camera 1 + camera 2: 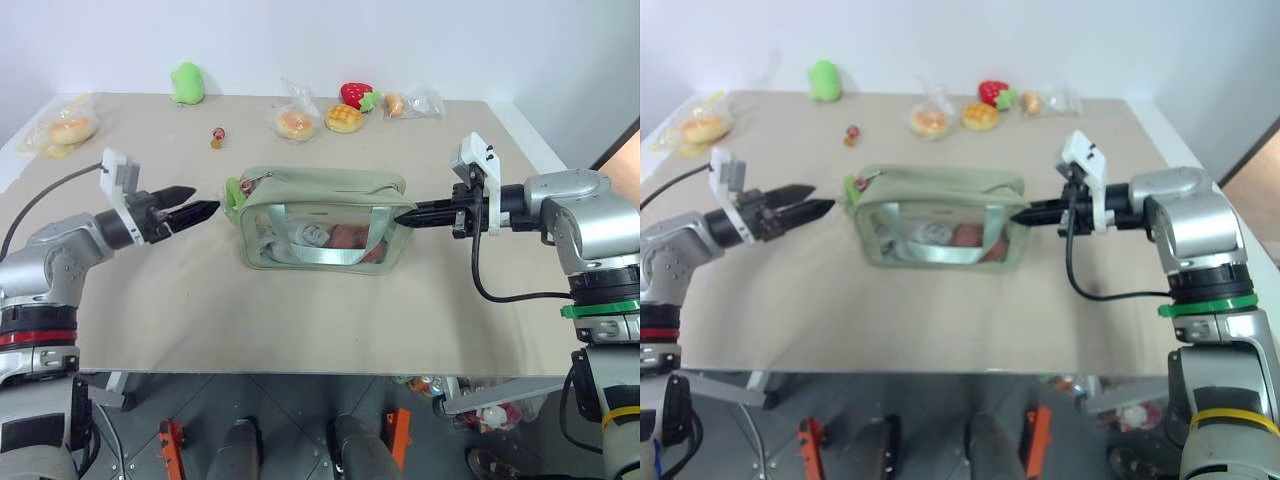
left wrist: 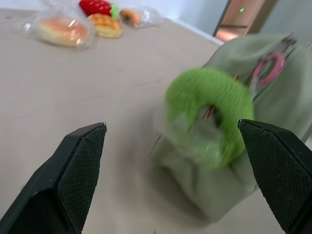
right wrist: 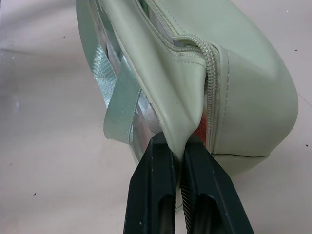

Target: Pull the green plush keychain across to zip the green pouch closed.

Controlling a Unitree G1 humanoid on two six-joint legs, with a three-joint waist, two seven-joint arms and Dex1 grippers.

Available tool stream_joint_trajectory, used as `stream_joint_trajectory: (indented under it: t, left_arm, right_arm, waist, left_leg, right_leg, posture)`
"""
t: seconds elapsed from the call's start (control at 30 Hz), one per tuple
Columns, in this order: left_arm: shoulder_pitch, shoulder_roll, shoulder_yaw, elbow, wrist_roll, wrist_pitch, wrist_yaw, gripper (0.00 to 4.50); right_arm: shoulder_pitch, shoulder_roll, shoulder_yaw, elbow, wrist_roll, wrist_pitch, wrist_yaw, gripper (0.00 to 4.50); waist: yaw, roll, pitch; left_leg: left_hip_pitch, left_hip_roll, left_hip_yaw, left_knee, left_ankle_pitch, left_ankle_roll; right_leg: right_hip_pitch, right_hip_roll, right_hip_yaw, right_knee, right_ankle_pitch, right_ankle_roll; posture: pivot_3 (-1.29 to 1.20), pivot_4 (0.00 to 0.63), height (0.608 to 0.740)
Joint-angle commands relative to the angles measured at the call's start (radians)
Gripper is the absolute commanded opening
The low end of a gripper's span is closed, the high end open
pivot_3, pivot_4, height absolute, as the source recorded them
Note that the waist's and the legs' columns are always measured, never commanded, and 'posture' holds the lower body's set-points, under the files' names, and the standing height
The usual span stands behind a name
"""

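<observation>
The green pouch [image 1: 320, 215] lies in the middle of the table with its clear front panel toward me. The green plush keychain [image 1: 233, 195], a lime ring, hangs at the pouch's left end by the zipper. My left gripper [image 1: 205, 200] is open just left of the ring and not touching it. In the left wrist view the ring [image 2: 209, 114] sits ahead, between the spread fingers [image 2: 83, 161]. My right gripper [image 1: 402, 219] is shut on the fabric at the pouch's right end [image 3: 234, 87], pinching it just below the zipper's end.
Along the table's far side lie a bean-shaped green plush toy [image 1: 186, 82], a wrapped bun [image 1: 295, 122], a waffle-like bread [image 1: 343, 118], a red strawberry toy [image 1: 356, 94] and a bagged bread [image 1: 68, 128] at the far left. The table's front edge [image 1: 320, 372] is near me.
</observation>
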Motion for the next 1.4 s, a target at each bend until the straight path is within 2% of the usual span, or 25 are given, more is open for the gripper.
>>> stream_joint_trajectory:
  t: [0.03, 0.43, 0.53, 0.73, 0.77, 0.83, 0.9, 1.3, 1.4]
  left_arm:
    - [-0.028, -0.01, 0.009, -0.006, -0.017, 0.025, -0.005, 4.5]
    - [-0.024, -0.06, -0.036, 0.016, 0.05, -0.002, 0.011, 4.5]
    - [-0.034, -0.076, -0.035, 0.041, 0.063, -0.02, 0.019, 3.74]
    - [-0.057, -0.097, -0.034, 0.076, 0.083, -0.051, 0.029, 1.57]
    - [-0.057, -0.099, -0.033, 0.073, 0.084, -0.051, 0.029, 1.37]
    - [-0.063, -0.106, -0.032, 0.074, 0.083, -0.048, 0.03, 0.5]
    - [-0.064, -0.112, -0.031, 0.068, 0.081, -0.04, 0.033, 0.04]
    - [-0.051, -0.118, -0.018, 0.049, 0.065, -0.039, 0.035, 0.04]
    - [-0.065, -0.13, 0.026, 0.047, 0.04, -0.057, 0.063, 0.04]
  right_arm:
    - [0.003, -0.013, -0.029, -0.045, 0.027, 0.006, 0.0, 0.02]
    - [0.008, -0.019, -0.033, -0.056, 0.036, 0.011, -0.01, 0.02]
    - [0.011, -0.021, -0.035, -0.06, 0.038, 0.013, -0.013, 0.0]
    - [0.02, -0.023, -0.036, -0.068, 0.045, 0.013, -0.022, 0.0]
    - [0.022, -0.025, -0.037, -0.069, 0.046, 0.013, -0.022, 0.0]
    - [0.023, -0.024, -0.038, -0.071, 0.048, 0.013, -0.026, 0.0]
    - [0.025, -0.024, -0.039, -0.074, 0.051, 0.014, -0.025, 0.0]
    - [0.015, -0.018, -0.031, -0.059, 0.048, 0.005, -0.026, 0.0]
    - [0.016, -0.016, -0.029, -0.057, 0.048, 0.004, -0.025, 0.0]
  waist:
    - [-0.001, 0.0, 0.0]
    - [-0.002, 0.0, 0.0]
    - [-0.002, 0.0, 0.0]
    - [-0.001, 0.0, 0.0]
    - [-0.001, 0.0, 0.0]
    - [-0.001, 0.0, 0.0]
    - [-0.001, 0.0, 0.0]
    - [-0.002, 0.0, 0.0]
    - [-0.001, 0.0, 0.0]
  left_leg:
    - [0.0, 0.0, 0.0, 0.0, 0.0, 0.0]
    - [0.0, 0.0, 0.0, 0.0, 0.0, 0.0]
    - [0.0, 0.0, 0.0, 0.0, 0.0, 0.0]
    - [0.0, 0.0, 0.0, 0.0, 0.0, 0.0]
    - [0.0, 0.0, 0.0, 0.0, 0.0, 0.0]
    - [0.0, 0.0, 0.0, 0.0, 0.0, 0.0]
    - [0.0, 0.0, 0.0, 0.001, 0.0, 0.0]
    - [0.0, 0.0, 0.0, 0.001, 0.0, 0.0]
    - [0.0, 0.0, -0.001, 0.001, 0.0, 0.0]
  right_leg:
    - [0.0, 0.0, 0.0, 0.0, 0.0, 0.0]
    - [0.0, 0.0, 0.0, 0.0, 0.0, 0.0]
    - [0.0, 0.0, 0.0, 0.0, 0.0, 0.0]
    - [0.001, 0.0, 0.0, 0.0, 0.0, 0.0]
    - [0.001, 0.0, 0.0, 0.0, 0.0, 0.001]
    - [0.001, 0.0, 0.0, 0.0, 0.0, 0.001]
    - [0.001, 0.0, 0.0, 0.0, 0.0, 0.001]
    - [0.001, 0.0, 0.0, 0.0, 0.001, 0.001]
    - [0.001, 0.0, 0.0, 0.0, 0.001, 0.001]
  posture:
    - [0.0, 0.15, 0.74]
    - [0.0, 0.15, 0.74]
    - [0.0, 0.15, 0.74]
    - [0.0, 0.15, 0.74]
    - [0.0, 0.15, 0.74]
    - [0.0, 0.15, 0.74]
    - [0.0, 0.15, 0.74]
    - [0.0, 0.15, 0.74]
    - [0.0, 0.15, 0.74]
